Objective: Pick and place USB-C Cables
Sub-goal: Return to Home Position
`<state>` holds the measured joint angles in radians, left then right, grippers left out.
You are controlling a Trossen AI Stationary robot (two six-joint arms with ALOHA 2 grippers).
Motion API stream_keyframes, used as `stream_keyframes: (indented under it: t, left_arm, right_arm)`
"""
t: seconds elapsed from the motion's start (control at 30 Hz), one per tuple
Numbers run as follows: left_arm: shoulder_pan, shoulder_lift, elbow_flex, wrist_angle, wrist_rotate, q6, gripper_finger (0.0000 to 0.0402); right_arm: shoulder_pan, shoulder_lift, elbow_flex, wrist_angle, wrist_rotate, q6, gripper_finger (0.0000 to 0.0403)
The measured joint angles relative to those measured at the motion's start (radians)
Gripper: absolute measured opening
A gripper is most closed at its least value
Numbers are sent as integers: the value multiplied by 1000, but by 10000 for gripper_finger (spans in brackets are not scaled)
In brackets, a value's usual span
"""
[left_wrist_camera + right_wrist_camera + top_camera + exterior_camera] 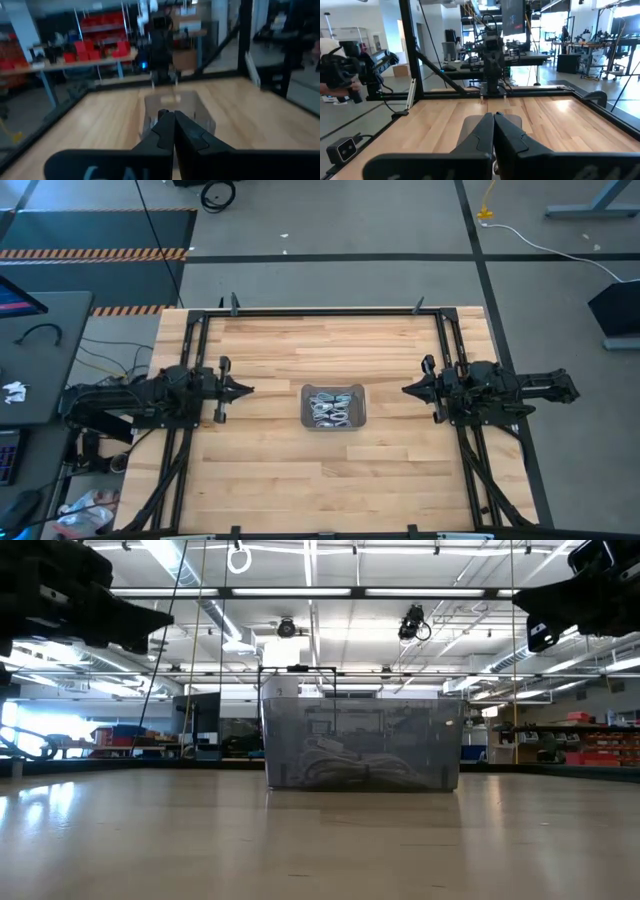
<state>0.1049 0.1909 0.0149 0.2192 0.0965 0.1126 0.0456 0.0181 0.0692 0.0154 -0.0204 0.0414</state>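
At the middle of the table (330, 490), the grey bin (335, 387) holds the USB-C cables (333, 409), a heap of pale coils lying inside its walls. None shows on the bare wood around it. Near the left edge the left gripper (248, 389) hangs above the surface, fingers pressed together on nothing, pointing at the bin. Near the right edge the right gripper (406, 390) mirrors it, likewise clenched and empty. Sorting looks finished, and the step in hand seems to be parking both arms. At most a small settling into rest is called for, well apart from the bin.

USB-C cables (333, 410) — coiled in grey tray (304, 408)
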Motion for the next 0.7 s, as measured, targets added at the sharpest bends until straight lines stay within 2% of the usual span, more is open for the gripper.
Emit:
stream_keyframes:
  t: [0.23,0.7]
  left_arm:
    - [-18,6,-6,-106,-44,-31,9]
    - [-19,5,-7,-105,-43,-54,9]
  right_arm:
    - [0,1,0,-93,0,-5,11]
    - [0,1,0,-114,0,-11,11]
